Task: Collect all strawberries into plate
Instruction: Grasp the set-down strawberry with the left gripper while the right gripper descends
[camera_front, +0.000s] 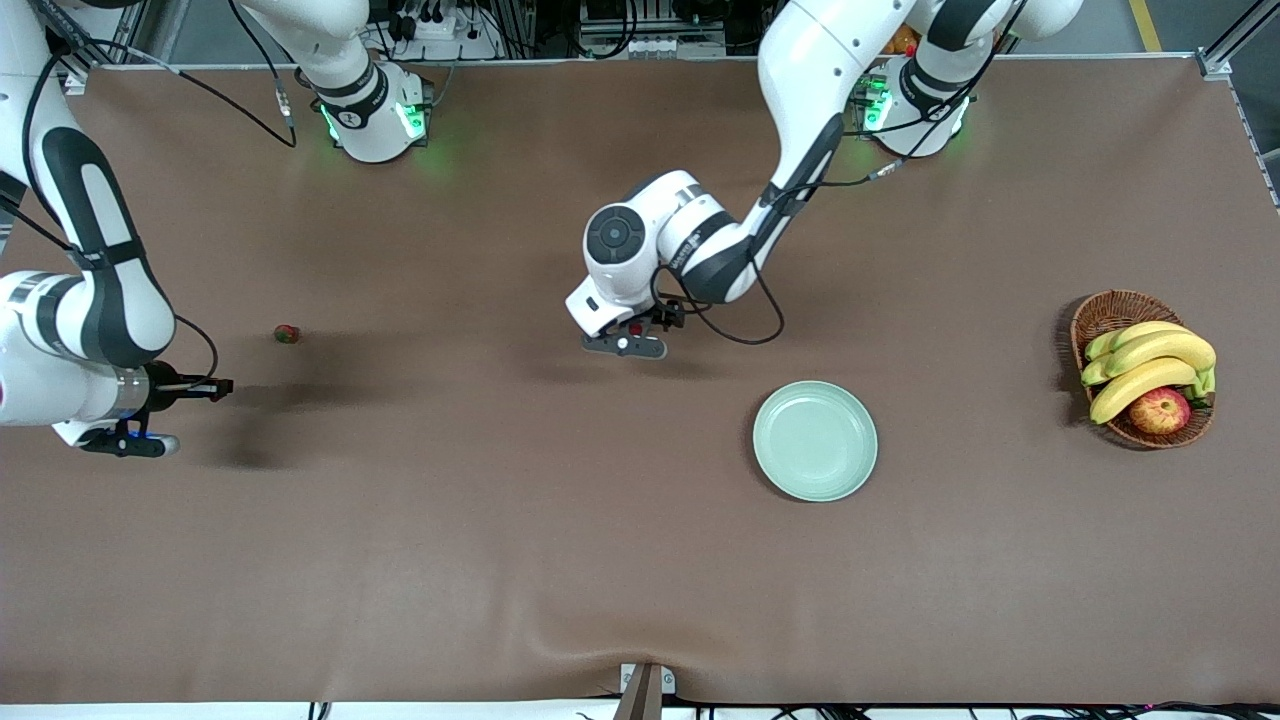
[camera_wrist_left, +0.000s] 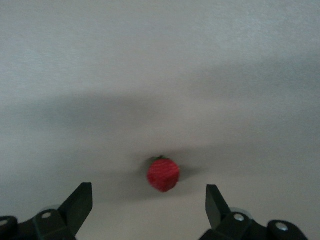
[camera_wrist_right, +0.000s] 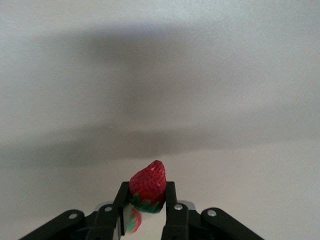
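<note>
One strawberry (camera_wrist_right: 148, 186) is clamped between the right gripper (camera_wrist_right: 147, 202)'s closed fingers, tip pointing out from them and green cap toward the palm, at the right arm's end of the table (camera_front: 420, 520). A second strawberry (camera_wrist_left: 163, 174) lies on the table between the widely parted fingers of the left gripper (camera_wrist_left: 149, 200), which hangs low over it near the table's middle. A third strawberry (camera_front: 287, 334) lies loose near the right gripper, while the plate (camera_front: 815, 441) sits bare between the left gripper and the basket (camera_front: 1110, 312) of bananas (camera_front: 1150, 365) and an apple (camera_front: 1160, 410); no writing is readable.
</note>
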